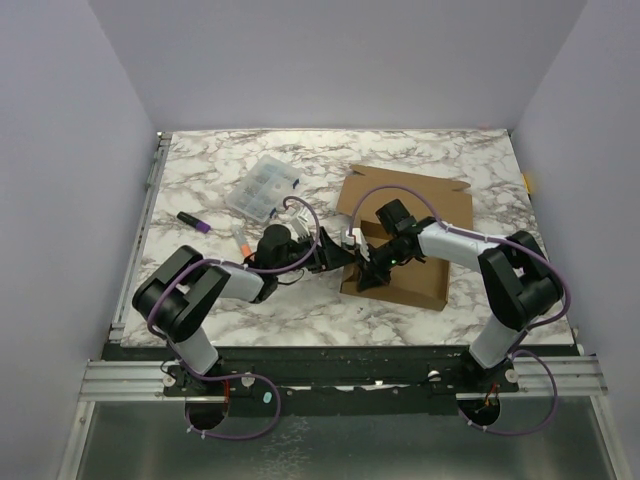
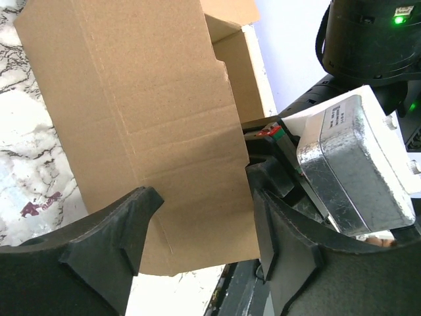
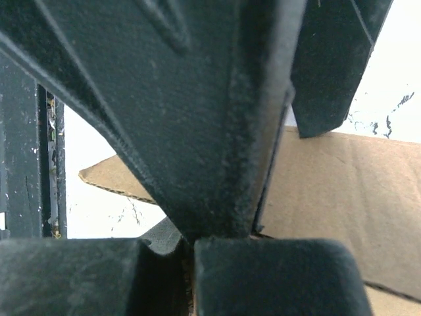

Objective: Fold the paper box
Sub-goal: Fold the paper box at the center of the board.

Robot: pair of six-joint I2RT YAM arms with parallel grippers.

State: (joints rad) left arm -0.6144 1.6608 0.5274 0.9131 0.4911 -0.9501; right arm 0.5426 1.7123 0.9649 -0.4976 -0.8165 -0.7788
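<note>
**Table** (image 1: 200,170): white marble-pattern top inside pale walls; both arm bases sit at the near edge.

**Marker** (image 1: 193,221): dark body with a purple end, lying flat at the left of the table, apart from everything else.

**Small orange-tipped item** (image 1: 240,238): lies just right of the marker and near the left arm's wrist. It is too small to identify.

**Clear plastic compartment case** (image 1: 262,187): far-left of centre, lying flat and set at an angle, well apart from the cardboard.

**Left gripper** (image 1: 338,252) (image 2: 204,197): reaches rightward to the near-left corner of the box. The jaws stand wide apart. In the wrist view one black finger (image 2: 108,240) sits on each side of an upright cardboard panel. Whether either pad presses on the panel cannot be told.

**Right gripper** (image 1: 372,268) (image 3: 191,263): reaches leftward over the box and meets the left gripper at the same corner. The jaws are fully closed, the two pads butting together. Whether a cardboard edge is nipped between them cannot be told, because black finger parts block most of that view.

**Paper box** (image 1: 455,205) (image 2: 151,125) (image 3: 342,197): plain brown cardboard, right of centre on the table. It is partly formed, with its far flaps lying open and flat and its near-left wall raised between the grippers. A creased panel and an inner wall show in the left wrist view.

**Right arm housing** (image 2: 348,171): silver and white, just right of the raised panel, with a green light (image 2: 396,20) lit above it.
</note>
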